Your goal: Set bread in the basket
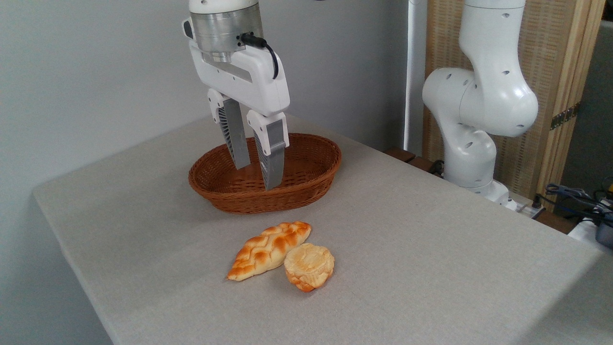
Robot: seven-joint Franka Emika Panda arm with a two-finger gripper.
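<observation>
While the arm hangs from above at the back of the scene, its tool [258, 176] points straight down with both ribbed grey fingers [272, 165] spread a moderate way apart and nothing between them. From where the camera stands, the fingertips appear in front of the basket [311, 184], roughly over its middle, and they float above the rim. The basket is an oval of reddish-brown wicker with low sides, and it sits toward the far side of the pale grey surface [431, 249]; what I can see of its inside holds nothing. Nearer to me, well apart from the basket, the bread [309, 266] lies on the surface: a small round bun, pale golden on its flattish top and browner orange around the rim. Just to its left, and touching it or all but touching it, lies a braided loaf [268, 249], longer, orange-brown, pointed at both ends and set on a slant from lower left to upper right. Off to the right, beyond the edge of the surface, the white base and lower joints of the arm [479, 105] rise in front of a slatted wooden screen [555, 62], and some dark cables [574, 196] lie at the far right edge.
</observation>
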